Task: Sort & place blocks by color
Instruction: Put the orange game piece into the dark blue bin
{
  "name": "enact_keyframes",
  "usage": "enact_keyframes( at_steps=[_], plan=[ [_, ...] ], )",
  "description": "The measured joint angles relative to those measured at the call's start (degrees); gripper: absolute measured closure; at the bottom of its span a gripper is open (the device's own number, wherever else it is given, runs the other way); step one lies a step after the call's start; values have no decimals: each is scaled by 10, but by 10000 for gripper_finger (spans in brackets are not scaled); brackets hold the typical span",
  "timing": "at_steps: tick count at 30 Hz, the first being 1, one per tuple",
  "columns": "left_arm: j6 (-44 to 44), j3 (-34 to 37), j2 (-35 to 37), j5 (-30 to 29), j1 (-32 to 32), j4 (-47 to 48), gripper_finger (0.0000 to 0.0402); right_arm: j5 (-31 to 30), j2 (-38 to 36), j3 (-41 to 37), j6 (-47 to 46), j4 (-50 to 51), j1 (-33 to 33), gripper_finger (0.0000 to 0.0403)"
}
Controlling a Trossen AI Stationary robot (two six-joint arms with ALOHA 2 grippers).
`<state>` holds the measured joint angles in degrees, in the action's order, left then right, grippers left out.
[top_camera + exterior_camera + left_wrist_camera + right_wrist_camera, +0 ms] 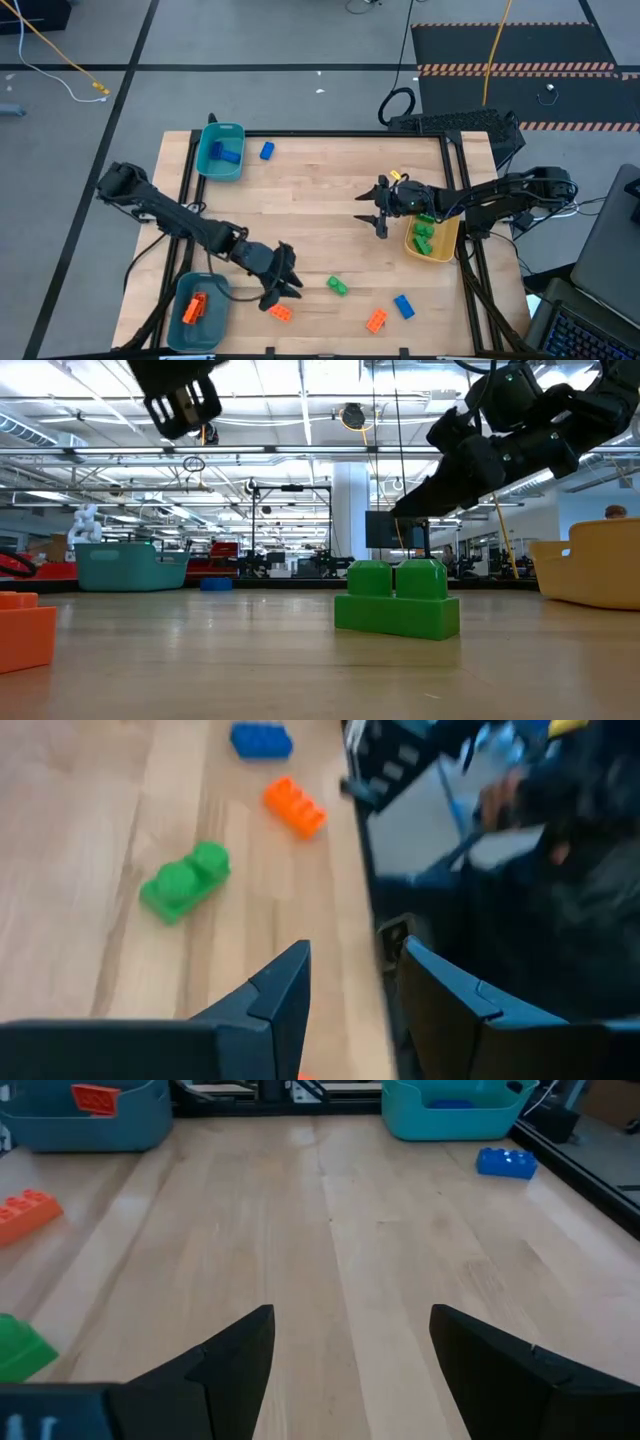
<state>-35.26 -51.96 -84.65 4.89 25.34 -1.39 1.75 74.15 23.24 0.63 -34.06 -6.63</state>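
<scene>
Five loose blocks on the surface [310, 190]: two blue [266, 151], two orange [281, 312], one green [337, 286] at centre. Both grippers' jaws part open, empty.

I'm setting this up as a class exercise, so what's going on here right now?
Two robot arms are sorting toy blocks by colour, and neither holds one now. The left end effector hangs open by an orange block near the front bin, which holds two more orange blocks. The right end effector is open beside the yellow bin, which holds green blocks. A green block, another orange block and two blue blocks lie loose on the table.
</scene>
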Motion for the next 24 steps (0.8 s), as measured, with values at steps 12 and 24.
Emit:
enact_keyframes(
  at_steps=[12,24],
  plan=[
    [11,0,-30,33,13,151,270,1,0,0,1,0,0,140],
    [38,0,-16,70,31,235,309,1,0,0,7,4,0,140]
  ],
)
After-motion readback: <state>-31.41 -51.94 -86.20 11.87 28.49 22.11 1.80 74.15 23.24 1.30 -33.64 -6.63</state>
